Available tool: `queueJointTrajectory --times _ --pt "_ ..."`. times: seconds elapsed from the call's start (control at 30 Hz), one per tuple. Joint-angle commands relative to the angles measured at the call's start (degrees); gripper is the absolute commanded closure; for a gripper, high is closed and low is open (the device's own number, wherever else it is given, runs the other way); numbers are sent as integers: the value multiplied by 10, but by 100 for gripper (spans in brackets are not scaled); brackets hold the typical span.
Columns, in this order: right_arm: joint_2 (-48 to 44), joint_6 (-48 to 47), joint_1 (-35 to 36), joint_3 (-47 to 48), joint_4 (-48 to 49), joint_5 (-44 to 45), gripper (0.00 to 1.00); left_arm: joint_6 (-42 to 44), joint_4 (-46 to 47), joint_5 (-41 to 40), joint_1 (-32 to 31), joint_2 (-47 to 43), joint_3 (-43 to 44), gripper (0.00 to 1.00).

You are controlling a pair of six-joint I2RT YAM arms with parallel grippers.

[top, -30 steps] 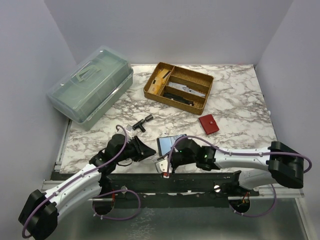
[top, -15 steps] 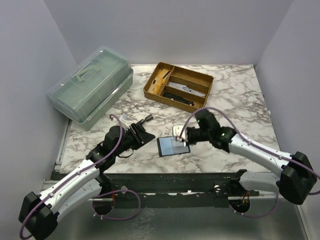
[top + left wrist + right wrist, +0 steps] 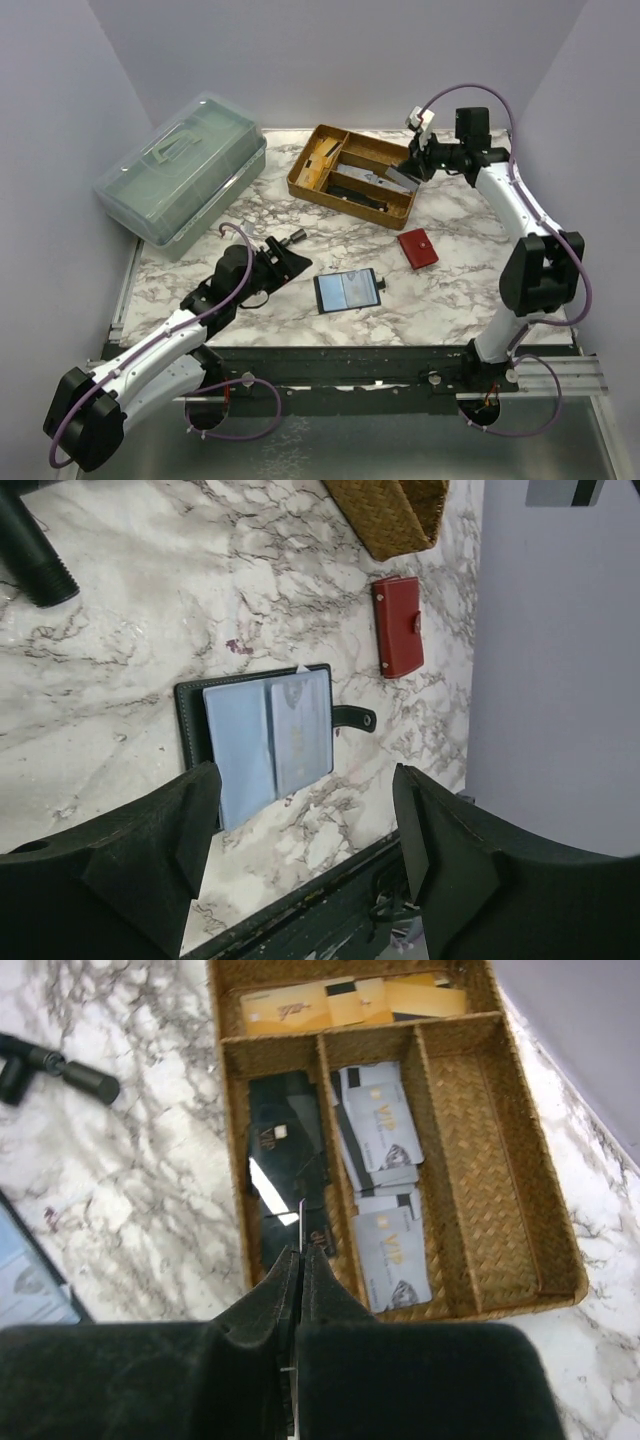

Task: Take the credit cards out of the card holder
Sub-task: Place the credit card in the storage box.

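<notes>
Spread wide, the left claw (image 3: 303, 771) hangs low over the near part of the table, its 2 fingers (image 3: 130, 870) far apart and gripping nothing. Just beyond its tips the card holder (image 3: 192, 715) lies open and flat on the marble, with 2 pale blue-grey cards (image 3: 300, 730) side by side inside it. A red wallet (image 3: 398, 625) lies shut a little farther out, apart from the holder. A black T-shaped pipe piece (image 3: 297, 238) lies near the left claw on its far side. Across the table the right claw (image 3: 300, 1260) is clenched on 1 thin grey card (image 3: 402, 177), which shows only as an edge from its own camera. It holds this card over the woven tray (image 3: 480, 1160); whether the card touches what lies in the tray cannot be told. In the tray, gold cards (image 3: 350, 1002) fill the crosswise compartment, dark cards (image 3: 290, 1150) lie in 1 lengthwise compartment and grey cards (image 3: 385, 1160) in the one beside it. At the far left corner stands a green box (image 3: 185, 180) with a clear lid and handle. White marble with grey veins covers the table (image 3: 470, 290), and plain pale walls (image 3: 350, 60) close it in on 3 sides.
</notes>
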Motion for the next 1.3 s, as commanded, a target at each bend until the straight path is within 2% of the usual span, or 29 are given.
queueJointTrajectory --times 0.0,0.27,0.53,0.73,0.97,1.13,1.27 --pt "96 35 -14 110 -50 -28 100 26 27 13 12 27 20 24" --pt "281 9 -16 319 -94 -38 100 29 26 24 16 19 5 24" --pt "389 28 -15 430 -84 -76 100 13 23 25 18 -7 -17 24" --pt "426 33 1 436 -82 -100 99 4 25 25 18 1 -17 24" --pt "478 28 29 489 -95 -90 98 0 30 31 19 17 -13 24" --pt "469 18 56 473 -44 17 99 -4 29 37 18 13 -10 24" --pt "429 -14 73 410 25 99 99 -14 25 35 18 -2 -17 24"
